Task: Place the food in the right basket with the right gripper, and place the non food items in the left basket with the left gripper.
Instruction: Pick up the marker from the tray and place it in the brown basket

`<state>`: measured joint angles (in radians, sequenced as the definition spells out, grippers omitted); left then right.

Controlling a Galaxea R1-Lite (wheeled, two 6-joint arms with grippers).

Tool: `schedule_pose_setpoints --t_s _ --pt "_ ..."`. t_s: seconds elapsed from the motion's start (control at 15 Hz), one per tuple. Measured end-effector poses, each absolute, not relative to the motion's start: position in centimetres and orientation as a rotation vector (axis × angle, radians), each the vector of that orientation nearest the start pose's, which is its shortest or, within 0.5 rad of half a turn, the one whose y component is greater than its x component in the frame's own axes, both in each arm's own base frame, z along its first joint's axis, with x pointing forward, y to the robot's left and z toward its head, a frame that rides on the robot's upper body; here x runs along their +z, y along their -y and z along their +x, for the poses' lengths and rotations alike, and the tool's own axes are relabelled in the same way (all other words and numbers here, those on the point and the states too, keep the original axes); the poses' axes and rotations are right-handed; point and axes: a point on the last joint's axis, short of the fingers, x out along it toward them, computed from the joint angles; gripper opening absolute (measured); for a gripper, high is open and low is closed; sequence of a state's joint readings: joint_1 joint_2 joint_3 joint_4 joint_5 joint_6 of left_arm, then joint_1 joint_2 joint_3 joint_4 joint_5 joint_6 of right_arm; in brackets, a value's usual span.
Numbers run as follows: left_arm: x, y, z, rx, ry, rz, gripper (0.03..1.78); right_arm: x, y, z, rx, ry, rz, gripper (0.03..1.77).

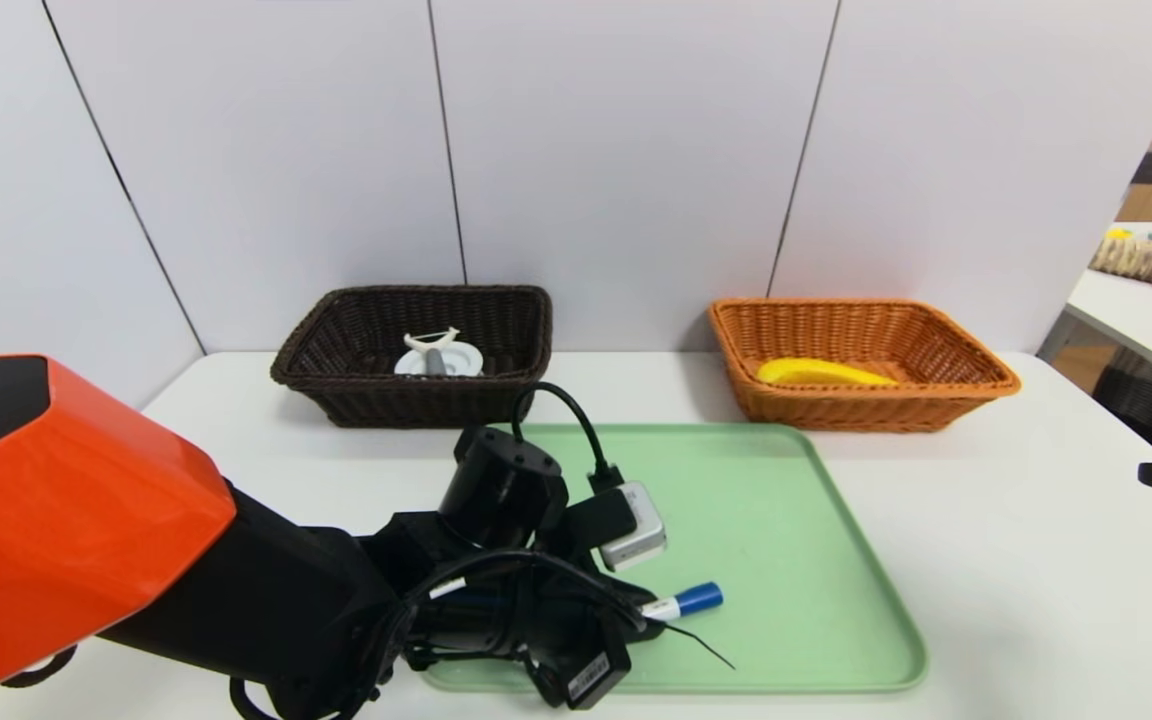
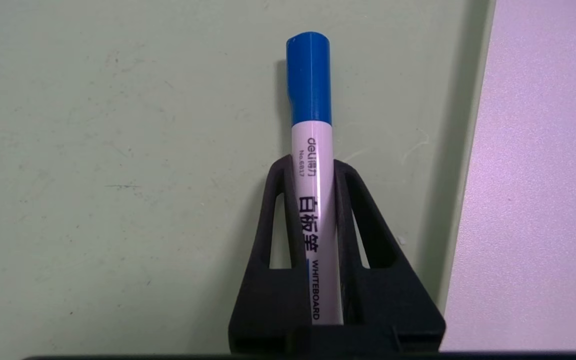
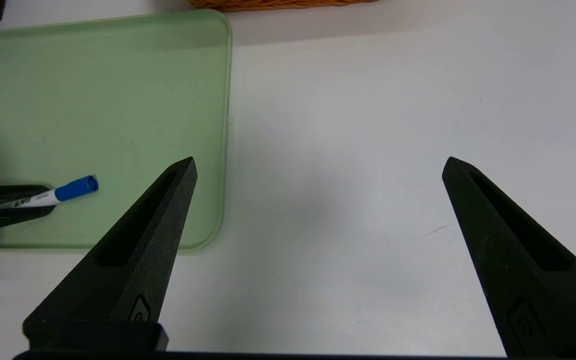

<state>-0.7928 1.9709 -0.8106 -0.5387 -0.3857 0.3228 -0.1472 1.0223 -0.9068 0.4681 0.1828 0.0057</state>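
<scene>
So, working from your left: one dark brown basket (image 1: pixel 414 352) sits at the back of the white counter (image 1: pixel 1016 560), and in it you have one white round dish (image 1: pixel 439 361) with a small white and grey tool lying on it; what that tool is, you cannot tell from here. In front of it, your left hand (image 2: pixel 311 167) is down on the single green tray (image 1: pixel 796 560), near the tray's front edge. Its two fingers (image 2: pixel 275 220) are closed tight on the white barrel of one whiteboard marker (image 2: pixel 313 165), which lies flat on the tray, the blue cap sticking out past the fingertips toward the tray's middle. That marker is the only loose item on the tray.

Further right, one orange basket (image 1: pixel 861 365) stands at the back, well apart from the brown one, and it holds one yellow banana (image 1: pixel 821 373).

Your right hand (image 3: pixel 318 167) hangs over bare counter just beside the tray's right edge, its two fingers spread wide apart with nothing between them. Only a dark sliver of it shows at the head view's right edge.
</scene>
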Motion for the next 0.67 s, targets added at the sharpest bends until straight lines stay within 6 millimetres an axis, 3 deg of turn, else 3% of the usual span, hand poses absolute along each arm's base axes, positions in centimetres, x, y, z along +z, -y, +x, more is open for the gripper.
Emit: schedule_pose_setpoints --t_s 0.4,0.67 --pt "8.9 24.8 23.2 -1.232 -0.454 0.399 0.21 25.5 1.2 11.1 0.032 -0.576 0.102 1.7" --pt "10.7 25.3 23.9 -1.172 -0.422 0.35 0.21 25.4 1.2 11.0 0.032 -0.579 0.103 1.7"
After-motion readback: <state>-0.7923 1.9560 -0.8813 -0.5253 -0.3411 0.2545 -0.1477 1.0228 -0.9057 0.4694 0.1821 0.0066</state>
